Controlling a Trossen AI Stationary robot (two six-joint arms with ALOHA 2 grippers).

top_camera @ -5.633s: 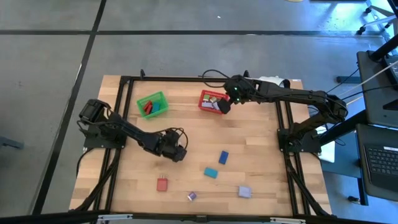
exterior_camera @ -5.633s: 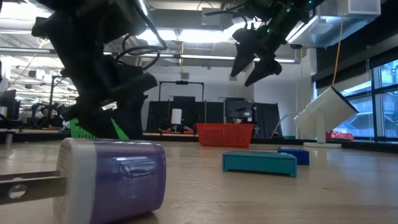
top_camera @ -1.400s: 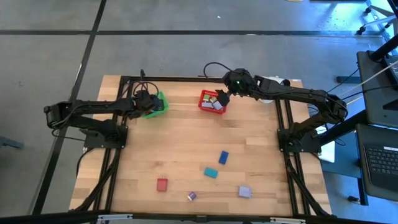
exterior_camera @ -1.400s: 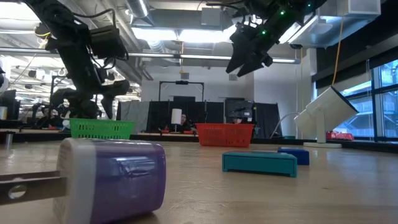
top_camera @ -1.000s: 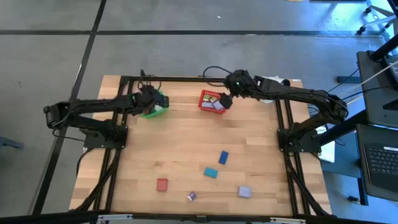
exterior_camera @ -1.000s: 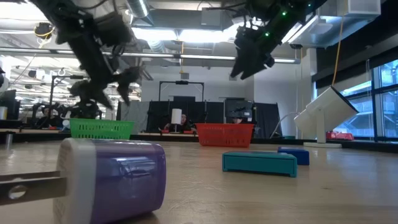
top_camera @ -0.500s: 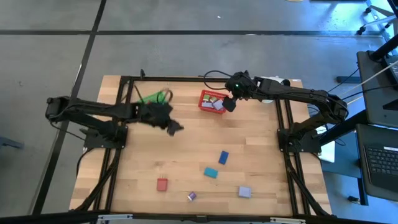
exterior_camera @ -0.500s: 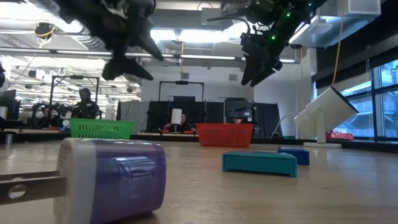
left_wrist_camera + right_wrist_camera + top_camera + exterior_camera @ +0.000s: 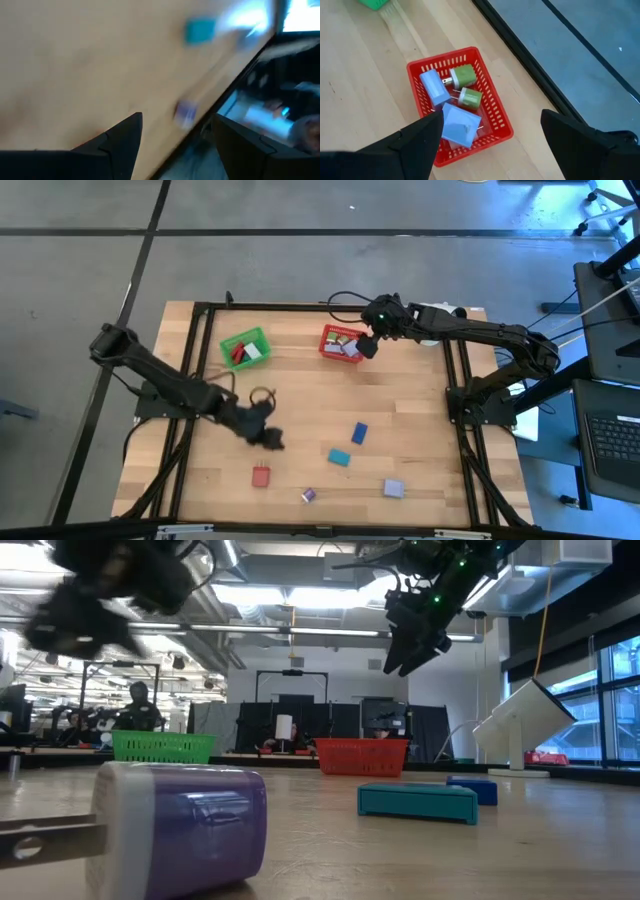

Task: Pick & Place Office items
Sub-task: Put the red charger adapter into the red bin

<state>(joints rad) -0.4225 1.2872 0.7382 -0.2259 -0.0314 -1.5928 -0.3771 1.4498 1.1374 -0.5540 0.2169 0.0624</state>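
Movement shows mainly on the left side: the left pincer, which hung over the green mesh basket a second ago, now sits far forward over the bare middle of the table, near the red piece and just behind it. Its fingers stand apart with nothing between them, as the left wrist view shows. The right pincer has barely shifted; it hovers at the right-hand rim of the red mesh basket, fingers spread wide and empty.

Five office items lie loose on the front half of the table: the red piece, a small purple piece, a teal block, a blue block and a lavender block. All of them lie to the right of the left pincer except the red one, and all are well apart from the right pincer.

In the right wrist view, the red mesh basket holds two pale blue pieces and two green pieces. From above, the green mesh basket shows red and white pieces inside. The low view puts the purple piece closest to the camera.
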